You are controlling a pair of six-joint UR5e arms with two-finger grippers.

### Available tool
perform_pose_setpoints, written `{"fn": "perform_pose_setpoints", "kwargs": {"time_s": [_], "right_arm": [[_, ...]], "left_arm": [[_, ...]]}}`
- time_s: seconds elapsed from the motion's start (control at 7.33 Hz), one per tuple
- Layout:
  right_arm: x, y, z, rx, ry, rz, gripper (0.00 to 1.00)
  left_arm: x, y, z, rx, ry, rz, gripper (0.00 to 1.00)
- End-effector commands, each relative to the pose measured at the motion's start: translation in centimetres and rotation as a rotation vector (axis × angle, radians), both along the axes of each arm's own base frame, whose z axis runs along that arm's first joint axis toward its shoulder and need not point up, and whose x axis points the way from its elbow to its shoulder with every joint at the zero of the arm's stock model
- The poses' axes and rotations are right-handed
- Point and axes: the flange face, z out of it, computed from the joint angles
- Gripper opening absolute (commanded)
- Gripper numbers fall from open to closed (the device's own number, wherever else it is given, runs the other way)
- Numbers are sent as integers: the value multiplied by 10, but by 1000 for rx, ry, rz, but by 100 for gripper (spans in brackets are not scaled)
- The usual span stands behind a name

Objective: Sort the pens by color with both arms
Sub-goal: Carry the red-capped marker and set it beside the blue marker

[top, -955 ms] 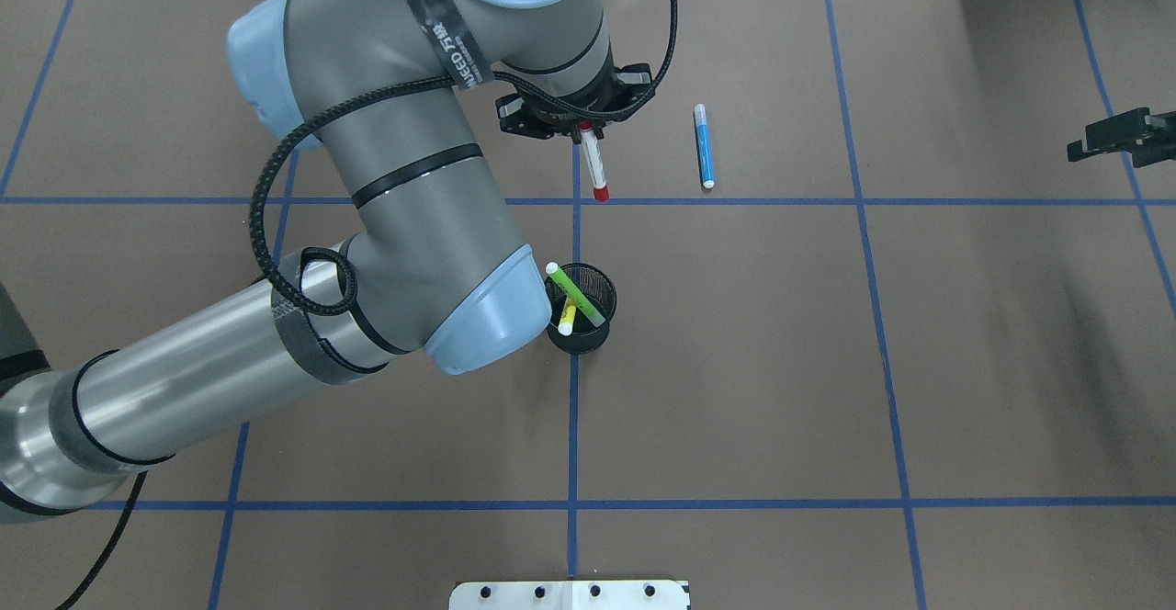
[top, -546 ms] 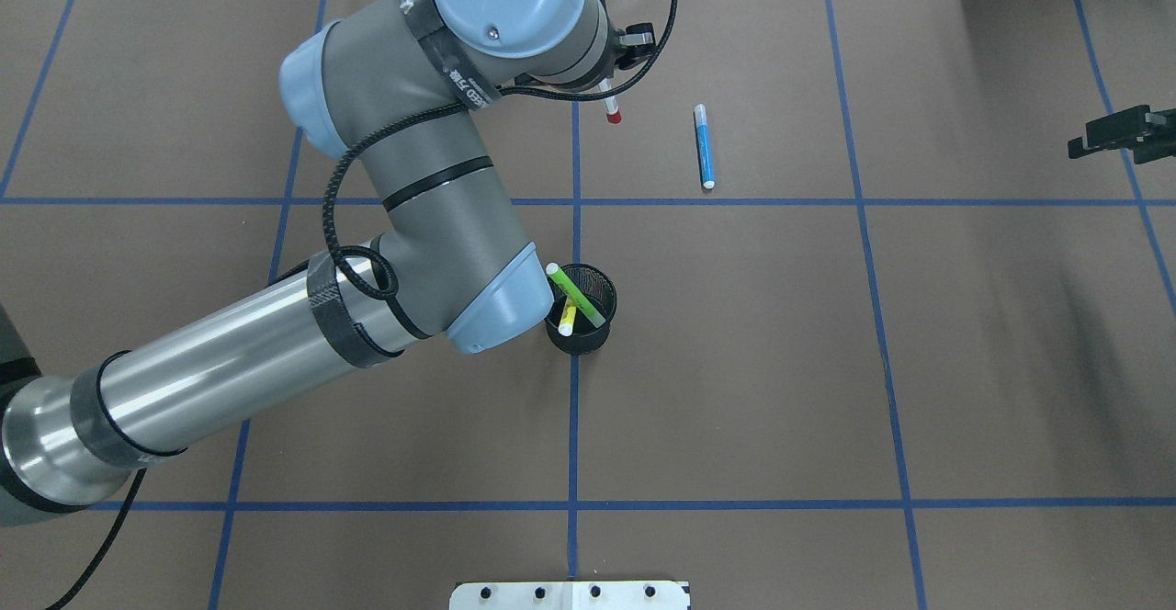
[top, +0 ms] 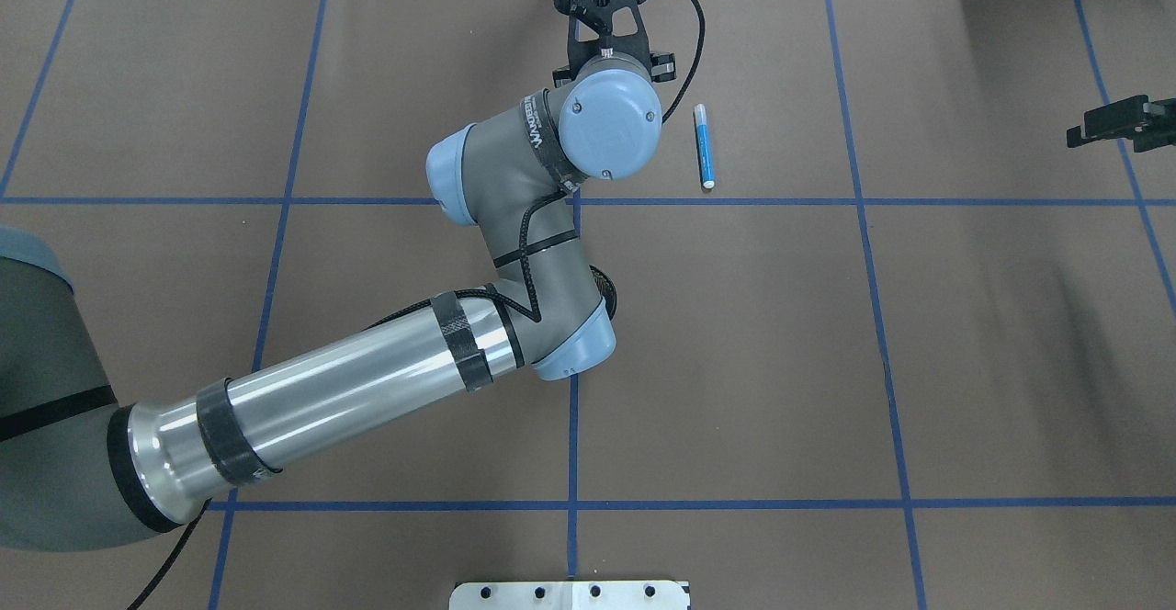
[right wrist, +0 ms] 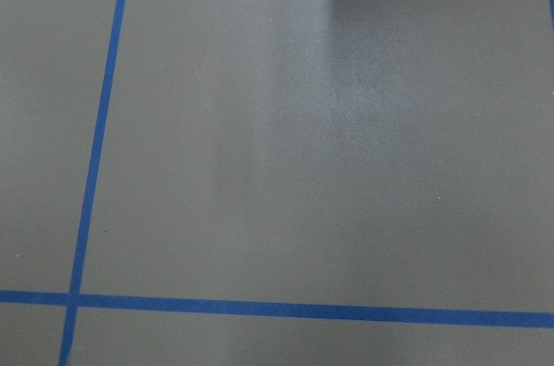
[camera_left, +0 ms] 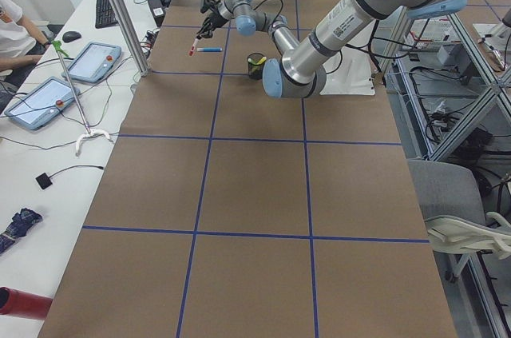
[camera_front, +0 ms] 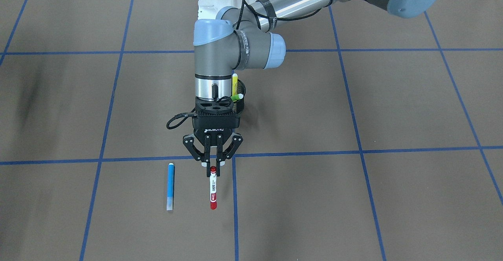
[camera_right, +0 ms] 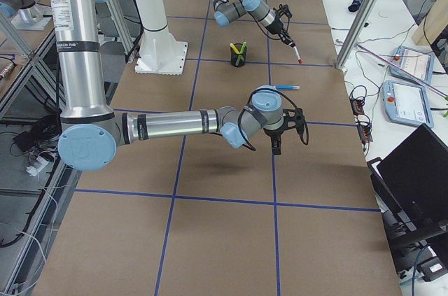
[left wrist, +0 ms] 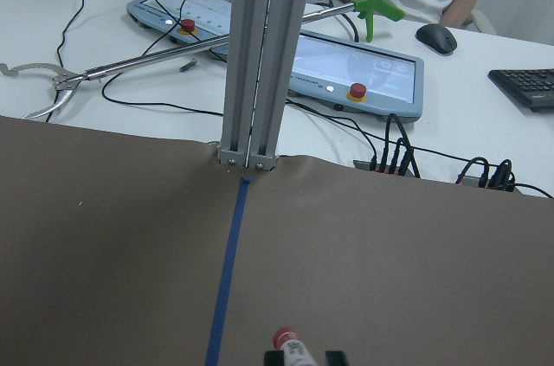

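My left gripper [camera_front: 212,167] is shut on one end of the red-and-white pen [camera_front: 213,188] and holds it above the table, with the red cap pointing away from the robot. In the overhead view the wrist hides the pen. The pen's red tip [left wrist: 286,340] shows at the bottom of the left wrist view. The blue pen [top: 703,146] lies flat on the table, beside the held pen in the front-facing view [camera_front: 171,186]. The yellow pen [camera_front: 234,83] and green pen [camera_front: 237,96] stand in the black mesh cup [camera_front: 242,96]. My right gripper [top: 1107,123] hovers at the right edge, and I cannot tell whether it is open or shut.
The left arm's elbow [top: 570,344] covers most of the cup in the overhead view. A metal post [left wrist: 253,54] stands at the table's far edge, ahead of the left gripper. Cables, control tablets and a person are beyond that edge. The white pedestal base [top: 570,594] is at the near edge.
My left arm has carried the red-and-white pen toward the table's far edge, and the wrist now hides it from above. The elbow now covers the cup. The right gripper has barely moved.
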Motion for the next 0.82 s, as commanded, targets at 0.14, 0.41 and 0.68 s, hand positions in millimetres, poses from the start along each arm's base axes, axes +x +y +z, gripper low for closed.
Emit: {"fn": "perform_pose_setpoints", "kwargs": {"time_s": [0.14,0.41,0.68], "right_arm": [[0,0,0,-1,1,2,99],[0,0,3,-7,3,2,99],[0,0,1,-3,2,2,99]], "left_arm": [[30,-7,15,-4,-15,4,0],[40,-6,11,-8,-23,12,0],[44,-5,16,-4,-18,15,0]]}}
